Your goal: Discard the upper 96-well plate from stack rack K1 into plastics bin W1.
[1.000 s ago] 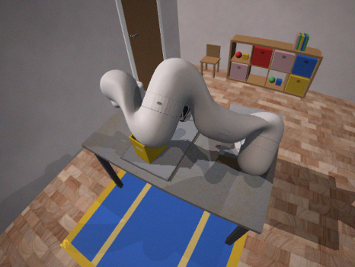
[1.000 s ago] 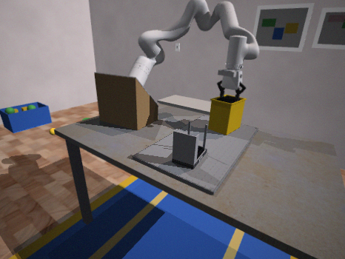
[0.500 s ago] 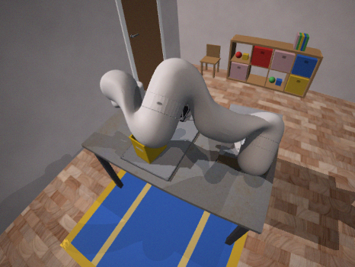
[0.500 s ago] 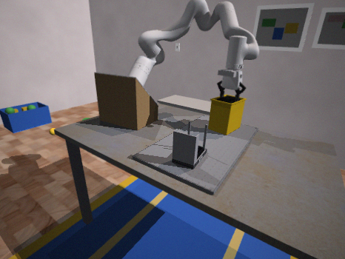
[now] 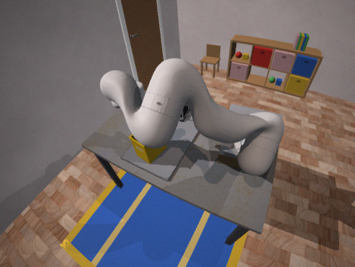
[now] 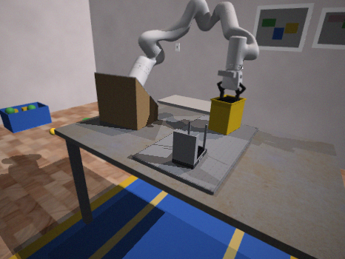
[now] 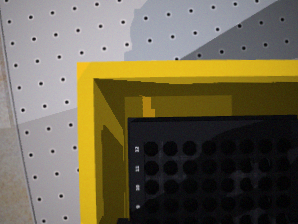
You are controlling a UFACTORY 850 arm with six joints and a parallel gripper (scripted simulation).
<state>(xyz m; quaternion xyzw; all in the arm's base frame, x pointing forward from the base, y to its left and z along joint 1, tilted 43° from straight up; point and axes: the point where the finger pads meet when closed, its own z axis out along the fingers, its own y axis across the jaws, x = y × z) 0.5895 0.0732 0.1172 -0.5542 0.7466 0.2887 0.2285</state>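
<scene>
Taking the yellow bins bin W1 (image 6: 226, 115) as the landmark and reading across the exterior view. Far to its left, sitting on the floor — a blue crate (image 6: 25, 117) with green and yellow balls inside. Closer in, still left of the bin, standing on the table (image 6: 289, 174): a brown wedge-shaped box (image 6: 120, 101), hiding the arm's foot. Just in front of the bin and a little left, resting on the grey perforated mat (image 6: 222, 163): the stack rack K1 (image 6: 186, 149), grey, with two thin posts rising from it; contents not readable from here.

At the bin itself, standing upright on the mat's far corner. Directly above its open mouth, hanging from the pale arm (image 6: 207, 18): the gripper (image 6: 231, 95), fingers spread wide and clamped on the black 96-well plate (image 7: 215, 170), fingertips dipping to the rim. In the wrist view, lying flat inside the yellow walls — the plate's dark wells and small white row numbers near its left edge, with the bin's rim framing it above and to the left. Whether all of the plate is below the rim — not clear.

In the top view, mostly hidden under the arm: the bin, only one yellow corner showing.
</scene>
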